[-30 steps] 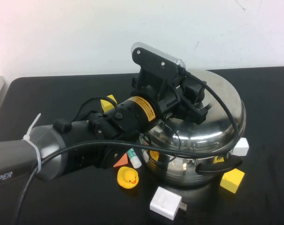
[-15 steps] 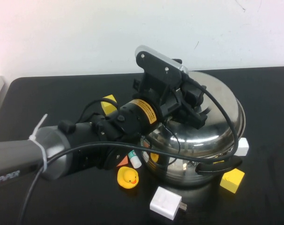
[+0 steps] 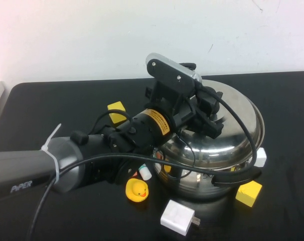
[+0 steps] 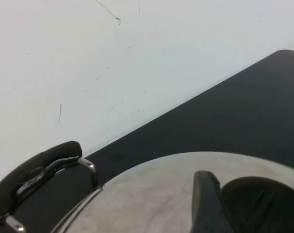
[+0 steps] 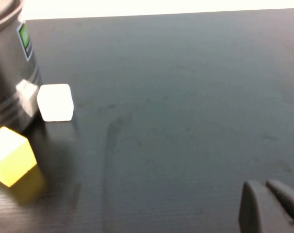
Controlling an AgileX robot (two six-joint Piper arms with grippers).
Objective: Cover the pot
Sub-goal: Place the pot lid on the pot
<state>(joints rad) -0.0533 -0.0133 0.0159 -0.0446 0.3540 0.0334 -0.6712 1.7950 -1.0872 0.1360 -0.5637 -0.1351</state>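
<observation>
The pot [image 3: 199, 183] is a large shiny steel pot on the black table, with a black side handle [image 3: 233, 178] at its front. The domed steel lid [image 3: 240, 118] lies on top of it. My left gripper [image 3: 208, 115] is over the lid's middle, shut on the lid's black knob [image 4: 261, 204]. In the left wrist view one finger [image 4: 205, 199] presses against the knob, above the lid [image 4: 147, 194] and near the pot's far handle [image 4: 35, 170]. My right gripper [image 5: 270, 204] is shut and empty, high over bare table beside the pot [image 5: 11, 73]; it is out of the high view.
Small items ring the pot: a yellow duck [image 3: 137, 191], a white plug adapter [image 3: 177, 217], a yellow cube [image 3: 248, 193], a white cube [image 3: 260, 156], a yellow block [image 3: 117, 111] and a small white tube [image 3: 144, 171]. A white wall stands behind the table.
My left gripper has moved a little down with the lid, and the lid now sits lower and more level on the pot.
</observation>
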